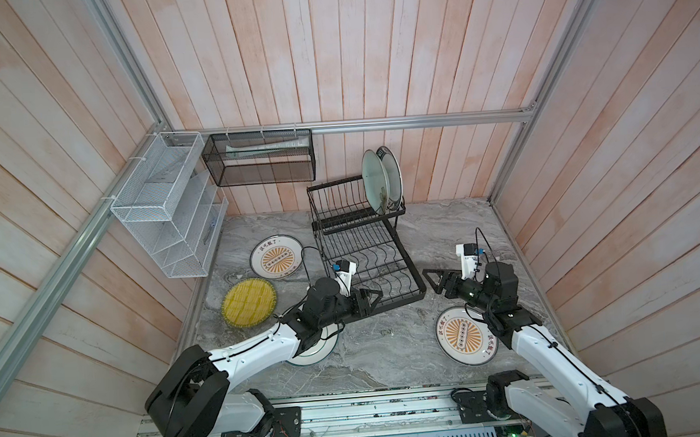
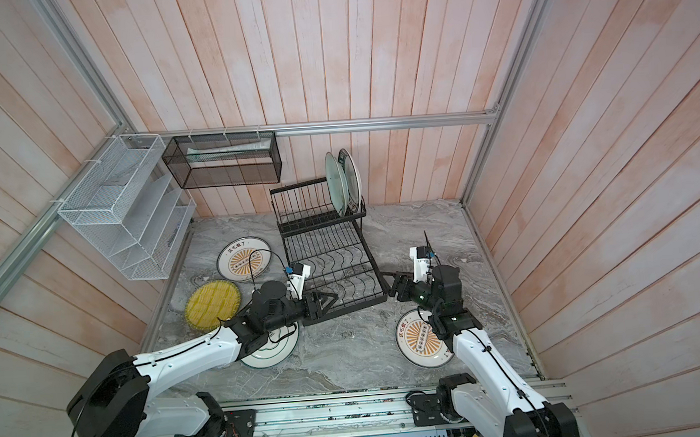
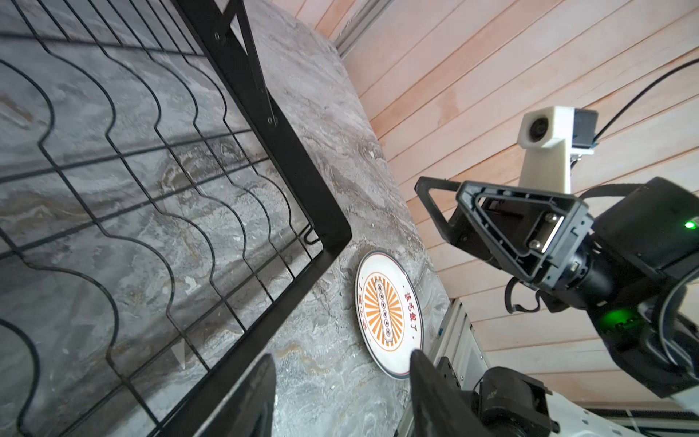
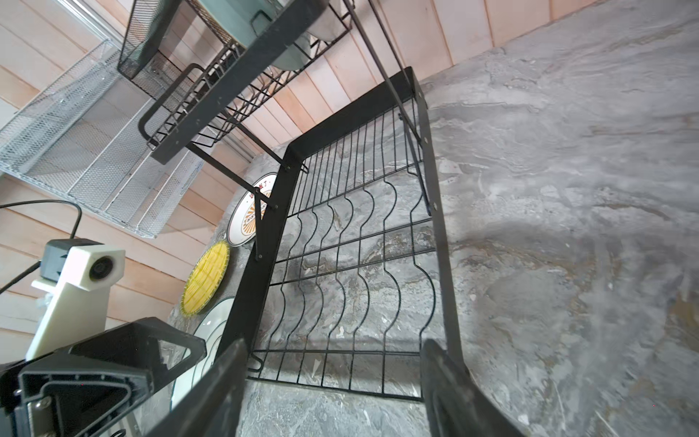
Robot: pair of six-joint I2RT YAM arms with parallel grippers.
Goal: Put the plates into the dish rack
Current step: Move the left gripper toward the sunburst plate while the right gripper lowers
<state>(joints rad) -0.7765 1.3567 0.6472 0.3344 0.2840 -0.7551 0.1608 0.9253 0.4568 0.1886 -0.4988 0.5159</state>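
Loaded: mint plate (image 1: 374,184) and lettered plate (image 1: 396,179), upright in dish rack (image 1: 359,224) top tier, toward counter (image 1: 369,364) back edge. Remaining flat: left sunburst plate (image 1: 276,257), right sunburst plate (image 1: 462,337), yellow plate (image 1: 248,302), green-ringed plate (image 1: 321,350). Left fingers (image 3: 249,401), right fingers (image 4: 454,397) spread, empty.

Two plates (image 1: 376,180) upright in rack (image 1: 361,222), four flat

Both arms stretched out low, elbows bent, left pincer (image 1: 375,299) and right pincer (image 1: 430,280) pointing at each other, jaws parted, both empty.
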